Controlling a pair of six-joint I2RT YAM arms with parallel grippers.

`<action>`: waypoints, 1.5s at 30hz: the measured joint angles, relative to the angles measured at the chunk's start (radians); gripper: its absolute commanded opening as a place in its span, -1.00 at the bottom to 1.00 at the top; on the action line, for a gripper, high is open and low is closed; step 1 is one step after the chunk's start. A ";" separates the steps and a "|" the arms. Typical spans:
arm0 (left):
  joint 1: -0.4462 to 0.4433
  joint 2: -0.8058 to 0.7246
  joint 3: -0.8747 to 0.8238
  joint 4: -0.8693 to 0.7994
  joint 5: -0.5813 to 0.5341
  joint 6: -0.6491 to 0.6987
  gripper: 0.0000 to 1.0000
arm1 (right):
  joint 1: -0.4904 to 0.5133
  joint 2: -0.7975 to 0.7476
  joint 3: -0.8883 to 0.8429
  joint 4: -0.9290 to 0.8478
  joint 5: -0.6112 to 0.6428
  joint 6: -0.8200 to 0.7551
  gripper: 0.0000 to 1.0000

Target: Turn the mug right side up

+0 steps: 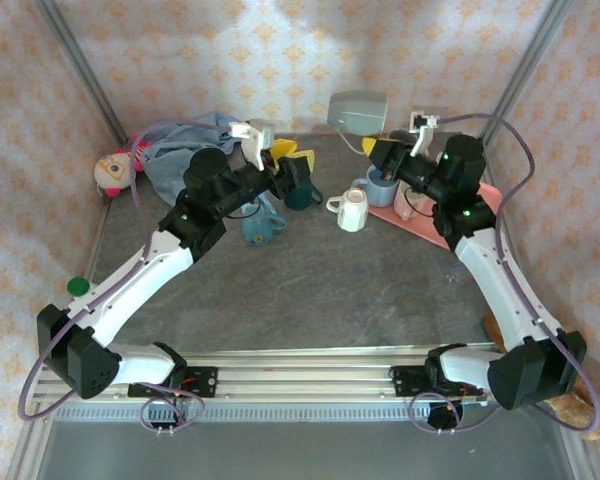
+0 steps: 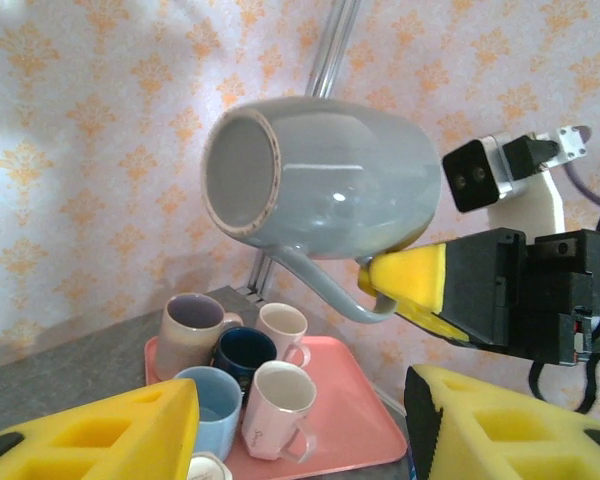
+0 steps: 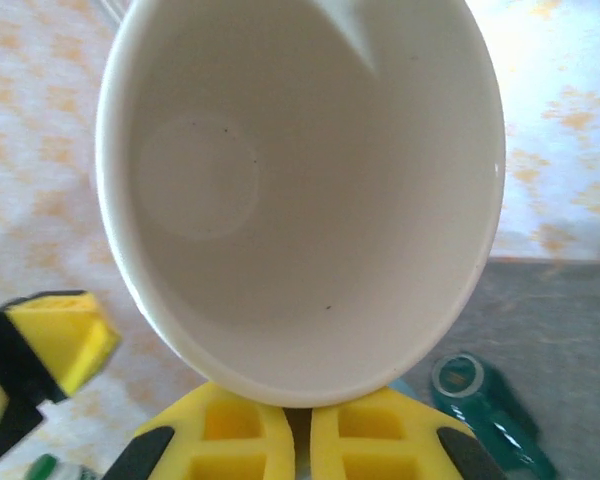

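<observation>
**Item 1. Grey glazed ceramic mug** [image 2: 320,170], barrel-bodied, thin loop handle.
- Location: in the air over the far right part of the dark tabletop [image 1: 310,290], not touching it.
- Attitude: on its side, mouth roughly level and turned toward my right arm. The handle is on the lower side in the left wrist view.

**Item 2. Right tool** [image 3: 302,415], yellow foam pads.
- State: pinched narrow on the mug's handle, carrying the mug alone.
- The mug's pale interior sits just above the pads in the right wrist view.

**Item 3. Left tool** [image 2: 300,430], yellow foam pads.
- State: wide, nothing between the pads.
- It hangs on the mug's base side, apart from the mug.

**Item 4. Pink plastic tray** [image 2: 350,400], toward the tabletop's right edge.
- Holds a cluster of upright cups: mauve, dark blue, light blue and two pale ones.

**Item 5. White ceramic cup** [image 1: 352,210], upside down on the tabletop just beside the tray.

**Progress, as I judge it:**
- Done: the mug is off the surface and partly rotated.
- Not yet done: its mouth does not face up.
- Left: I have to roll the right wrist until the base points down, lower the mug onto a bare patch of tabletop, and let go of the handle.
- Risk: a one-point grip on a thin handle may let the mug swing.
</observation>
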State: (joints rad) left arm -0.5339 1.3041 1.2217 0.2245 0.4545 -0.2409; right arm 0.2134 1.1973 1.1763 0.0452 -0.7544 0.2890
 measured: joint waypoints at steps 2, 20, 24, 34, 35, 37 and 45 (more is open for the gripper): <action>0.000 -0.002 0.000 -0.006 0.000 0.013 0.14 | -0.003 -0.031 -0.009 -0.051 0.052 -0.035 -1.00; 0.000 -0.002 -0.026 -0.143 0.000 0.162 0.13 | -0.013 -0.089 -0.045 -0.392 0.497 -0.224 -1.00; 0.000 -0.002 -0.045 -0.151 0.001 0.171 0.13 | -0.014 -0.075 -0.045 -0.436 0.603 -0.253 -1.00; 0.000 -0.002 -0.062 -0.184 0.009 0.222 0.13 | -0.062 0.018 -0.021 -0.538 0.787 -0.299 -1.00; 0.000 -0.002 -0.068 -0.185 0.010 0.224 0.13 | -0.072 0.034 -0.015 -0.543 0.802 -0.298 -1.00; 0.000 -0.001 -0.077 -0.188 0.011 0.228 0.13 | -0.095 0.060 -0.008 -0.556 0.824 -0.298 -1.00; 0.000 0.009 -0.086 -0.192 0.017 0.242 0.13 | -0.168 0.141 0.025 -0.614 0.889 -0.293 -1.00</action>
State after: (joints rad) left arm -0.5343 1.3132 1.1355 0.0322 0.4717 0.0013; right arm 0.0452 1.3384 1.2011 -0.5686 0.1349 -0.0040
